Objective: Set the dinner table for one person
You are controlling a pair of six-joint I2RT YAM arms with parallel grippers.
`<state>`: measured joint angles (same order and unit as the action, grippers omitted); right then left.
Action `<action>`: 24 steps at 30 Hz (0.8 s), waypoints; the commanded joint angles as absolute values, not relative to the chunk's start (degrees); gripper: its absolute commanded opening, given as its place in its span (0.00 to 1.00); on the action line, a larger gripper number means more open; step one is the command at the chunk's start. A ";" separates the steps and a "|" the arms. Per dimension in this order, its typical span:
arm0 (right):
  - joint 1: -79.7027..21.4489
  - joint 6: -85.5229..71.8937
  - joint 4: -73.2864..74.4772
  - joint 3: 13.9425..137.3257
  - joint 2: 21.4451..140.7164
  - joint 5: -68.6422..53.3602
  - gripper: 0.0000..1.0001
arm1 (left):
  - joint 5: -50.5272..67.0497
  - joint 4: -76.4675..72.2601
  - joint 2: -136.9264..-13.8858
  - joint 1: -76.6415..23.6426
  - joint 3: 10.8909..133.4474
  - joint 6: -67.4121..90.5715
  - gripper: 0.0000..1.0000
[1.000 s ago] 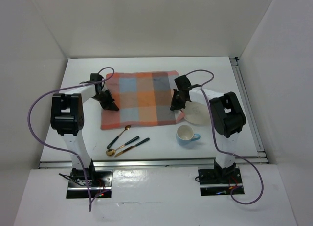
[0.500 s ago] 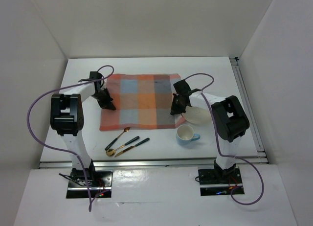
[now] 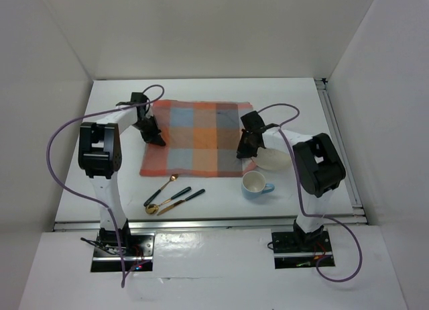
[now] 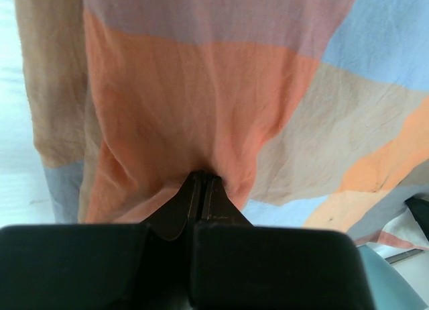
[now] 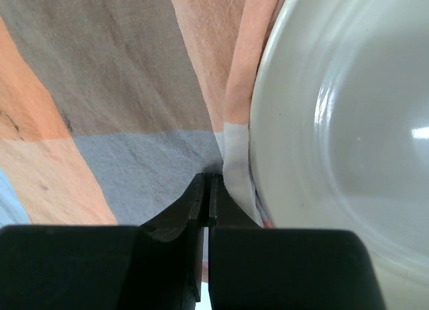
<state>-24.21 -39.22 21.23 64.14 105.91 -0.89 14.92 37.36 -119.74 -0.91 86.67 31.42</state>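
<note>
Your left gripper (image 4: 203,180) is clamped tight on a fold at the 9 o'clock edge of the cloth (image 3: 194,132). The cloth lies across the middle of the white tabletop (image 3: 301,102), which fills the booth floor. Your right gripper (image 5: 206,181) pinches the cloth's 4 o'clock edge, just beside the plate (image 3: 276,160). A cup (image 3: 255,184) sits at the plate's 7 o'clock.

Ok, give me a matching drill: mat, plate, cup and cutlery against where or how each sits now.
Things: 1 checked mat; 2 white plate; 3 blue cup; 4 cutlery.
States: A upright, nearer than the plate; B pinched by left gripper and right gripper; C on bare dinner table off the mat's near left corner; D against the mat's right edge.
Pairs: 1-B; 2-D; 3-A; 4-C.
</note>
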 commanded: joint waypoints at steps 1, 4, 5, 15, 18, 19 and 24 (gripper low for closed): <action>-22.32 -38.23 29.88 59.68 107.76 5.45 0.00 | 15.73 38.23 -122.87 -2.20 88.50 29.71 0.00; -21.01 -38.23 29.27 58.45 107.75 5.98 0.00 | 16.26 38.75 -124.98 -2.72 90.17 29.71 0.00; -21.01 -37.62 29.27 58.45 107.75 5.98 0.00 | 16.26 38.76 -125.68 -3.25 90.96 29.71 0.00; -19.95 -37.00 28.74 59.06 105.40 4.04 0.00 | 14.41 39.99 -124.90 -3.25 92.38 29.71 0.00; -19.95 -35.78 30.05 61.95 102.67 2.72 0.00 | 13.89 40.51 -122.26 -3.25 92.37 29.71 0.00; -19.95 -35.77 30.58 63.01 102.13 2.72 0.03 | 13.89 40.52 -121.73 -3.25 92.37 29.71 0.00; -19.95 -33.40 33.91 71.79 98.71 1.05 0.41 | 13.89 42.80 -117.17 -3.25 92.90 29.71 0.00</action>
<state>-20.40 -35.94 29.15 65.82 103.63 -0.16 15.11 40.58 -122.43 -3.11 92.47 31.33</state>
